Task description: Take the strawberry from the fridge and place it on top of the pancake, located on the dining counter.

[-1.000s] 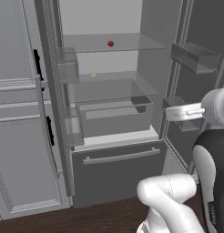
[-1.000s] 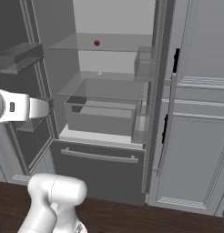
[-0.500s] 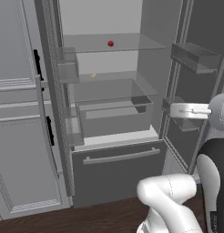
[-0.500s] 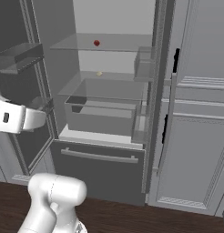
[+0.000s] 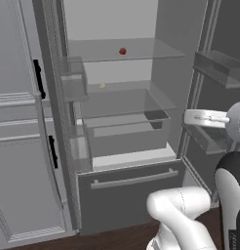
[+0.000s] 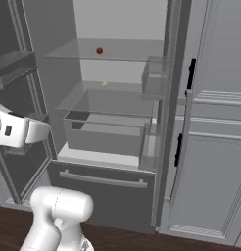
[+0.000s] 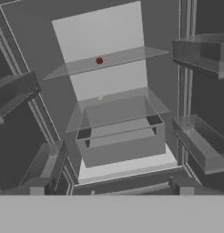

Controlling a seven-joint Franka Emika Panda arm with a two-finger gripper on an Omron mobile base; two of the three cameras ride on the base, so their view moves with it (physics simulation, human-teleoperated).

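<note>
Fridge (image 5: pixel 117 195), doors open; pale interior with glass shelves and a clear drawer.
Cabinets (image 5: pixel 19 146): lighter grey panels with black handles, at 9 o'clock of the fridge in the left base view.
Strawberry (image 5: pixel 122 51) (image 6: pixel 99 50) (image 7: pixel 99 60): on the upper glass shelf, toward 12 o'clock in the hand view.
Small pale item (image 5: pixel 102 86) (image 7: pixel 100 98): on the shelf below.
Pincer (image 7: pixel 111 187): spread wide, empty, outside the fridge, well apart from the strawberry.
</note>
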